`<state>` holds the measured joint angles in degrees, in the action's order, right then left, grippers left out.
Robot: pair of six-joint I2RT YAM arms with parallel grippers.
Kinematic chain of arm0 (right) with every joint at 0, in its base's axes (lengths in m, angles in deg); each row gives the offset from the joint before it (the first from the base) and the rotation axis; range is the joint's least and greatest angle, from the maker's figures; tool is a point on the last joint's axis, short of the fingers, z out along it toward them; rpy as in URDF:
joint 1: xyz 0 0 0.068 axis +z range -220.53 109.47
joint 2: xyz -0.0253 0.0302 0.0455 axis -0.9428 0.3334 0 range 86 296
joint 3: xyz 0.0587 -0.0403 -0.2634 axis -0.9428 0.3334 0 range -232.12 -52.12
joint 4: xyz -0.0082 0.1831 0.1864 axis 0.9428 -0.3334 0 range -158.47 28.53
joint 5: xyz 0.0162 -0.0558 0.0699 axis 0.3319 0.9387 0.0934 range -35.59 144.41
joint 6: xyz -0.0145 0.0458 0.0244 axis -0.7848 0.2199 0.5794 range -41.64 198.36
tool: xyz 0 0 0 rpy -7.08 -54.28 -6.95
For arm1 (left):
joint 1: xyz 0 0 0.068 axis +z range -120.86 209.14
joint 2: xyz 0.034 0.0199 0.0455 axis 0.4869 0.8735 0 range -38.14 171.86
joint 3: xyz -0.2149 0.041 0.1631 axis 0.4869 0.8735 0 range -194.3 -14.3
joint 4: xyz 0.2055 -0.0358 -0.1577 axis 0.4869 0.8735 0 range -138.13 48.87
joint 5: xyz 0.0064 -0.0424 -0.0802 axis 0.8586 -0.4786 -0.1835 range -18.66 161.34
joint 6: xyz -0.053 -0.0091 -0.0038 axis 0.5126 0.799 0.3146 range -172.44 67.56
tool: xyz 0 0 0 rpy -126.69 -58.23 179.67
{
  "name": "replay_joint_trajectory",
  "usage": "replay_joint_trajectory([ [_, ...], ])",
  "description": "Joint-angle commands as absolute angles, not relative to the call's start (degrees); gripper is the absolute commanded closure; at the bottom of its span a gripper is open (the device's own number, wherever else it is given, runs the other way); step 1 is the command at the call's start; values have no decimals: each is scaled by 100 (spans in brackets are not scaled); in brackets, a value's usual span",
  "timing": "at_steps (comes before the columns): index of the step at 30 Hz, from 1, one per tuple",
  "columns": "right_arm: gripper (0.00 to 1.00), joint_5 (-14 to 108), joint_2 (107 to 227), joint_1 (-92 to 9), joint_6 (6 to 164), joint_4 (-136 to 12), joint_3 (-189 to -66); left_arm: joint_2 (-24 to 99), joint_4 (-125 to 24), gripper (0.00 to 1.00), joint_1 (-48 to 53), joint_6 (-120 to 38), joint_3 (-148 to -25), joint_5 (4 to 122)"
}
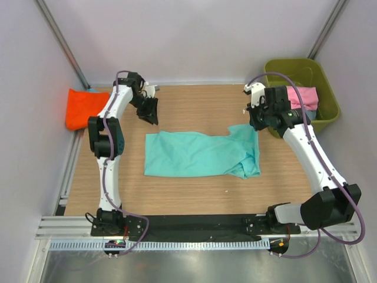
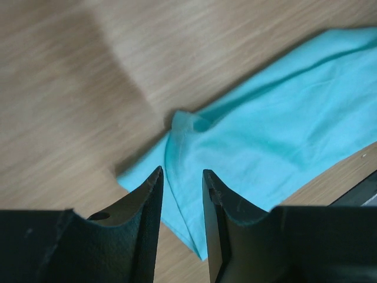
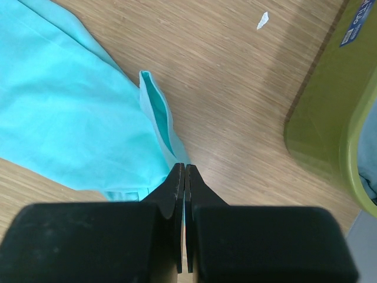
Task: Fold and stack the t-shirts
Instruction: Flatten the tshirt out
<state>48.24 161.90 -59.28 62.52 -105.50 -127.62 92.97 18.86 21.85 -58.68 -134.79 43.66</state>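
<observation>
Behind R claw [image 3: 185,168], teal t-shirt [image 3: 70,118] hem partly hidden.

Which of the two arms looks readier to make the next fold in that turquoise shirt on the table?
Probably the right. The right gripper is shut at a corner of the plain turquoise cloth t-shirt, seemingly pinching it, while the left gripper hovers open above another corner, holding nothing.
</observation>
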Motion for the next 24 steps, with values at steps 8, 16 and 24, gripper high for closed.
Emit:
replay_joint_trajectory([
  [8,98,4799,16080,-5936,6368,-10357,-12656,10766,2148,66,2193,-6079,-14843,2845],
  [16,98,4879,15913,-5936,6377,-10296,-12472,10512,2254,69,2404,-6123,-14122,2309],
  [24,99,4923,15869,-5945,6368,-10322,-12489,10600,2324,69,2500,-6150,-14254,2265],
])
